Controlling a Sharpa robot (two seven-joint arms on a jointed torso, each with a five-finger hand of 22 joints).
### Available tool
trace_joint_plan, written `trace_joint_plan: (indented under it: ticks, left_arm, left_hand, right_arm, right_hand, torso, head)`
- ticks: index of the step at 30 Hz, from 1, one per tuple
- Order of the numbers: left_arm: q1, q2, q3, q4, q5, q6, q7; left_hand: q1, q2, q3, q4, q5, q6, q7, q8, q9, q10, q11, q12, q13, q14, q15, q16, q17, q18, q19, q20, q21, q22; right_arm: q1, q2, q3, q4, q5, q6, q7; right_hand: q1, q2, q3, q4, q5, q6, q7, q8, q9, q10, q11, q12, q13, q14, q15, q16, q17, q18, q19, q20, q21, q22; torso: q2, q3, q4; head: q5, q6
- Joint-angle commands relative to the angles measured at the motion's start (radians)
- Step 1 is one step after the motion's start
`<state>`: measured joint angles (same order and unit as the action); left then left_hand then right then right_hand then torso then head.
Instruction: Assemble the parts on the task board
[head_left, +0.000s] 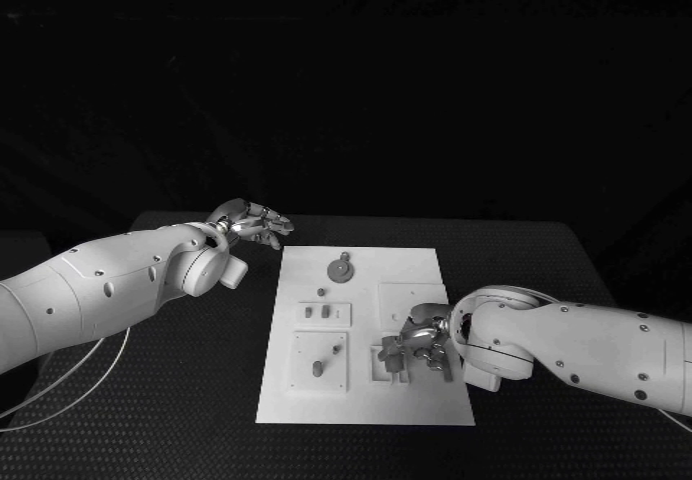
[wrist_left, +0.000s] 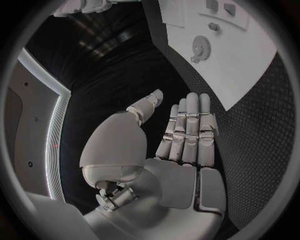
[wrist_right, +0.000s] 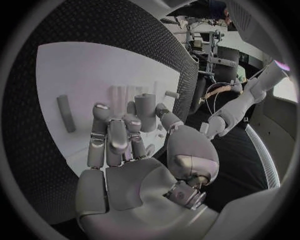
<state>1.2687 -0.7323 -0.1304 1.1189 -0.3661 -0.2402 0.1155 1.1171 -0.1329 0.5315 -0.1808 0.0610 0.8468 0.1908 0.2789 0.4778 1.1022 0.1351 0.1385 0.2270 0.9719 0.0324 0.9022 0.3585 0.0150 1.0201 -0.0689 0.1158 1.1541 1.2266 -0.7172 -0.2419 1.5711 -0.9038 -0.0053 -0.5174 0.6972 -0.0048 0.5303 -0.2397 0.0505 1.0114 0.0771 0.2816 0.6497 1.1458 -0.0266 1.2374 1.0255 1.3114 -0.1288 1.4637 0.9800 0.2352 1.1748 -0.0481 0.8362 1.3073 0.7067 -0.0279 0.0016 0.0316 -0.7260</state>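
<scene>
The white task board (head_left: 411, 280) lies in the middle of the table. My right hand (head_left: 418, 345) is over the board's near right part, and its curled fingers and thumb pinch a short grey cylindrical part (wrist_right: 145, 111) upright just above the board (wrist_right: 75, 70). My left hand (head_left: 253, 222) hovers off the board's far left corner with its fingers (wrist_left: 187, 130) straight and apart, holding nothing. A grey gear (head_left: 342, 268) lies flat on the far part of the board; the left wrist view shows this gear (wrist_left: 200, 47) too.
Small grey parts lie on the board's left half, one (head_left: 317, 368) near the front and a small one (head_left: 320, 293) further back. A grey bar (wrist_right: 65, 113) lies on the board at the near side of my right hand. A cable (head_left: 87, 385) loops on the table at the near left.
</scene>
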Motion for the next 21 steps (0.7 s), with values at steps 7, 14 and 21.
trace_joint_plan:
  ticks: [7,14,21]
  left_arm:
    - [0.001,0.001,0.001,0.003,0.004,0.014,0.007]
    - [0.001,0.0,0.001,0.004,0.004,0.014,0.006]
    - [0.001,0.0,0.001,0.004,0.004,0.013,0.006]
  left_hand:
    - [-0.005,0.001,0.0,0.005,-0.002,-0.003,-0.003,0.007,-0.001,-0.003,-0.002,0.005,-0.002,0.005,-0.001,-0.004,0.001,0.005,0.009,0.001,-0.004,0.001]
    - [-0.006,0.0,0.0,0.005,-0.002,-0.003,-0.003,0.007,-0.001,-0.003,-0.002,0.005,-0.002,0.005,-0.001,-0.004,0.002,0.005,0.009,0.001,-0.005,0.001]
    - [-0.006,0.0,-0.001,0.006,-0.002,-0.003,-0.003,0.007,-0.001,-0.004,-0.002,0.006,-0.002,0.005,-0.001,-0.004,0.002,0.005,0.009,0.001,-0.005,0.002]
  right_arm:
    - [-0.012,0.021,-0.001,-0.026,0.003,0.033,-0.016]
    - [-0.017,0.025,-0.002,-0.028,0.002,0.042,-0.018]
    - [-0.017,0.024,-0.002,-0.025,0.002,0.054,-0.02]
  right_hand:
    - [-0.021,-0.006,0.008,0.005,-0.003,0.011,0.005,-0.004,0.0,0.006,-0.003,-0.005,0.0,-0.002,-0.007,-0.003,-0.002,0.027,0.003,0.001,0.003,0.015]
    - [-0.027,-0.011,0.011,0.008,-0.003,0.01,0.005,-0.006,0.0,0.006,-0.003,-0.006,0.001,-0.004,-0.007,-0.003,-0.005,0.027,0.003,0.001,0.003,0.015]
    - [-0.032,-0.015,0.013,0.01,-0.003,0.01,0.005,-0.007,0.0,0.005,-0.003,-0.006,0.001,-0.004,-0.007,-0.003,-0.007,0.027,0.003,0.001,0.002,0.015]
  torso:
    - [0.0,0.0004,-0.001]
    - [0.0,0.0007,-0.0018]
    - [0.0,0.001,-0.0013]
  head:
    - [0.007,-0.007]
    - [0.009,-0.011]
    - [0.011,-0.012]
